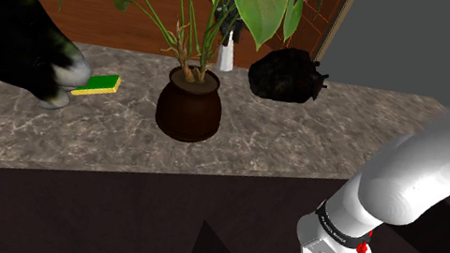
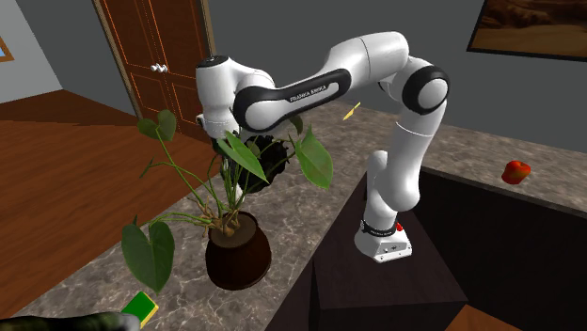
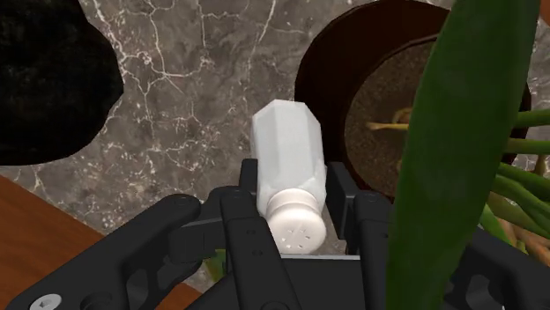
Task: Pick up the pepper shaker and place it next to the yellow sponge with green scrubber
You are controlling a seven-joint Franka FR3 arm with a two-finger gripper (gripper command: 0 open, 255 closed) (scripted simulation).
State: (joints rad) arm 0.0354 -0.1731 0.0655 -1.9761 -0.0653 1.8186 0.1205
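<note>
gripper point(image 3: 294, 180): narrowed onto the pepper shaker point(image 3: 289, 145), with both black fingers point(image 3: 240, 198) pressed to its sides just under the cap. It holds nothing else.
pepper shaker: white and faceted, clasped between the fingers. Its base points away from the hand toward the marbled counter point(image 3: 194, 79). I cannot tell whether it has left the counter.
pot point(image 3: 388, 97): dark and round, just beside the gripper. One broad leaf point(image 3: 458, 150) hangs across the hand.
yellow sponge point(image 1: 97, 84): on the far side of the pot from the gripper, its green layer uppermost, close to a large dark lump point(image 1: 11, 31).
step in hand: the lift, as I judge it.
doing it well: rise straight up until the base clears the pot's rim. Hold the squeeze even, because the grip sits high and the body could swing. Carry the shaker around the plant's stems rather than through them. Set it down on bare counter on the sponge's nearer side, clear of the lump.
risk: the leaves may drag the shaker askew in the grasp.
</note>
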